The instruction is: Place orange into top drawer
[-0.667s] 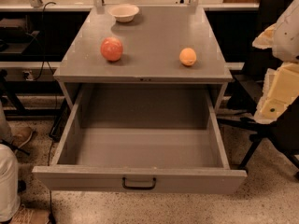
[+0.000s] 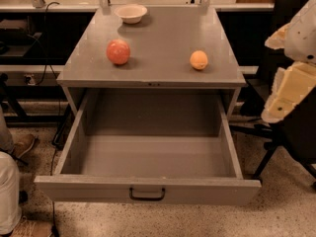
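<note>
Nearest, the top drawer stands pulled fully out of the grey cabinet, its flat front panel carrying a small black handle at the centre. Behind it, on the cabinet's flat top, the orange rests near the front right, well apart from a pinkish-red ball on the left. At the far edge sits a small pale bowl. The gripper, cream-coloured, hangs off the cabinet's right side, higher than the drawer and clear of the orange; whether it is released or clenched cannot be told.
</note>
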Action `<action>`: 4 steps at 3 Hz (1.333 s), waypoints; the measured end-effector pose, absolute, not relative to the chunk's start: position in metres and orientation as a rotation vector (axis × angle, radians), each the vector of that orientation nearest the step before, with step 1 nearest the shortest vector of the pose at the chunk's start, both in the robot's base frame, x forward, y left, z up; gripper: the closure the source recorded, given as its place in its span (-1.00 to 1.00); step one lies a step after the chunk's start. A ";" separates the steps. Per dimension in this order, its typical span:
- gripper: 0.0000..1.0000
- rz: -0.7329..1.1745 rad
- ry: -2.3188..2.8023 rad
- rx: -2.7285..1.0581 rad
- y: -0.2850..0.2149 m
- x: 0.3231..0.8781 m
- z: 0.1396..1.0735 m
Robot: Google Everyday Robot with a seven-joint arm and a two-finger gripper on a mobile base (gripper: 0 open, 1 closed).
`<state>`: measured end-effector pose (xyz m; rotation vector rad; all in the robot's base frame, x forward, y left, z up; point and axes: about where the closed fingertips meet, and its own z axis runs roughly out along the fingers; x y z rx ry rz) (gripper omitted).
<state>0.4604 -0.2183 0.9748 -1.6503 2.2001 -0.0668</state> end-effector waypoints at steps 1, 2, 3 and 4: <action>-1.00 0.050 2.164 -1.500 -0.217 0.506 0.956; -1.00 0.106 2.123 -1.380 -0.213 0.540 0.947; -1.00 0.106 2.123 -1.380 -0.213 0.540 0.947; -1.00 0.116 2.081 -1.323 -0.218 0.569 0.934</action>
